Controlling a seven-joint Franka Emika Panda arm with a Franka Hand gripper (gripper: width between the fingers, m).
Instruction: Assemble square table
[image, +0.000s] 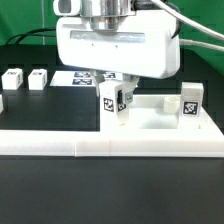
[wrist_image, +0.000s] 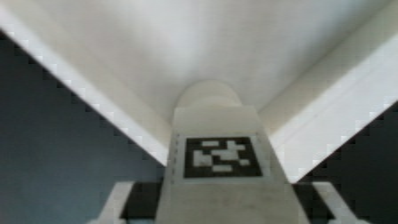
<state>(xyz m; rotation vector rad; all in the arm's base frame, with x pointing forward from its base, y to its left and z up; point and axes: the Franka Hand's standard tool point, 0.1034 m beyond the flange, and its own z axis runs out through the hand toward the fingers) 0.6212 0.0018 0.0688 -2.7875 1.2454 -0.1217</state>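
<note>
My gripper (image: 114, 101) is shut on a short white tagged leg (image: 113, 102) and holds it upright, its lower end at the near corner of the white square panel (image: 150, 124) on the exterior view's left. In the wrist view the leg (wrist_image: 222, 150) fills the middle between my two fingers (wrist_image: 128, 202), with the panel (wrist_image: 196, 45) behind it. A second leg (image: 190, 101) stands on the panel at the exterior view's right. Two more legs (image: 12, 78) (image: 38, 78) lie on the dark table at the left.
The long low white L-shaped rail (image: 100, 147) runs along the panel's near side. The marker board (image: 88, 77) lies flat behind the gripper. The gripper's wide white body (image: 115, 45) hides the table behind it.
</note>
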